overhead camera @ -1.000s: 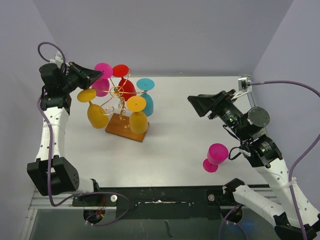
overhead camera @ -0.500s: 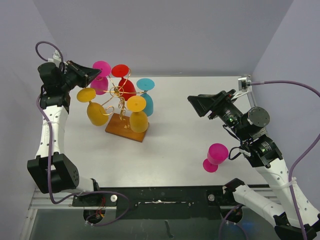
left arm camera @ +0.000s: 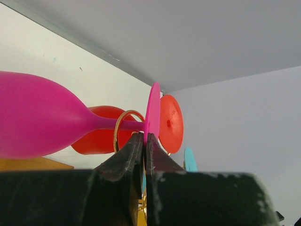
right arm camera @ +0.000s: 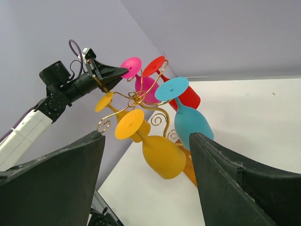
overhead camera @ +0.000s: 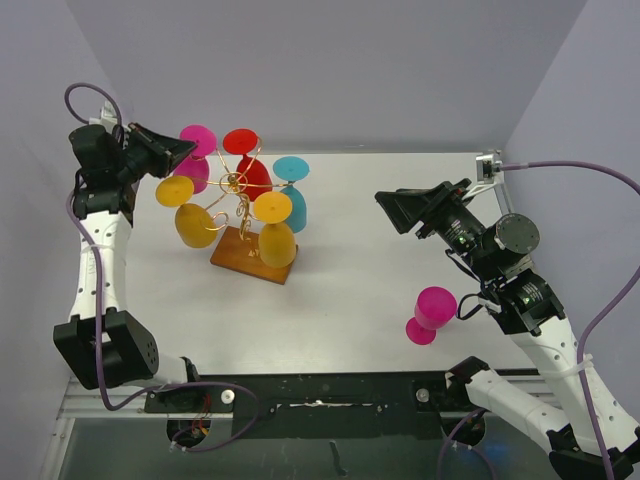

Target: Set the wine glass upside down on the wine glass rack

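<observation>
Hanging bowl-down on the left side of the thin gold wire rack with its wooden base [overhead camera: 236, 258], the magenta plastic wine glass [overhead camera: 197, 170] has its stem threaded through one of the rack's curled gold loops, and its flat round foot points up and outward. The left tool [overhead camera: 188, 150] reaches in from the far left corner. In the left wrist view its two black fingers [left arm camera: 127, 157] are pressed together, and the lower rim of the glass's foot is nipped between their tips.

The rack stands on the white table [overhead camera: 380, 270], left of centre and towards the back wall. It also carries a red wine glass [overhead camera: 256, 176], a teal wine glass [overhead camera: 294, 206] and two yellow wine glasses [overhead camera: 193, 226], all hung upside down around the central post.

The right tool [overhead camera: 388, 212] hovers above the right half of the table, well apart from the rack and turned towards it. Its fingers are spread wide with nothing between them. A second magenta wine glass [overhead camera: 435, 306] rests on the table near the front right, beside the right arm.
</observation>
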`<act>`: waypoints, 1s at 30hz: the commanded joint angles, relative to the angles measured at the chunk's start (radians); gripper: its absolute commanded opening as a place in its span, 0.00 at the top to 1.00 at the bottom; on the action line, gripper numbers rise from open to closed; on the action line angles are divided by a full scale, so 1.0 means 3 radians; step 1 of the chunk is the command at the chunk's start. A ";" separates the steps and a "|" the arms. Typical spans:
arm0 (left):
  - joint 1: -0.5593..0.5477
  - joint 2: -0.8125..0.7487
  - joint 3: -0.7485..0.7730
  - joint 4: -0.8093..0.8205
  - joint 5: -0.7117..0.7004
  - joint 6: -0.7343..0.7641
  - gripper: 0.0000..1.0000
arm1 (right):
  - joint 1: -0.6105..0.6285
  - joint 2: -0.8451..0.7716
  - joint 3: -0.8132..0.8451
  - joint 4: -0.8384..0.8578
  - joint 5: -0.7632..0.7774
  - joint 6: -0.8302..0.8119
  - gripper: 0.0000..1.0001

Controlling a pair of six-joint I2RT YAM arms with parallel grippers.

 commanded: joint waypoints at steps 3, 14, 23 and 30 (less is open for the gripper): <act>0.0083 -0.0166 0.0234 -0.0009 0.0018 0.0119 1.00 | -0.0014 -0.0008 0.0014 0.0146 0.0016 -0.0019 0.27; 0.0132 -0.0230 0.0235 -0.0192 -0.0006 0.0200 0.94 | -0.0016 -0.0018 -0.0007 0.0153 0.0011 -0.0011 0.27; 0.0132 -0.0250 0.0331 -0.0447 -0.0229 0.0402 0.80 | -0.0013 -0.0018 -0.0023 0.0163 0.0015 -0.0004 0.27; 0.0136 -0.0289 0.0339 -0.0615 -0.0393 0.0543 0.78 | -0.0018 -0.0015 -0.0027 0.0168 0.0011 0.0006 0.26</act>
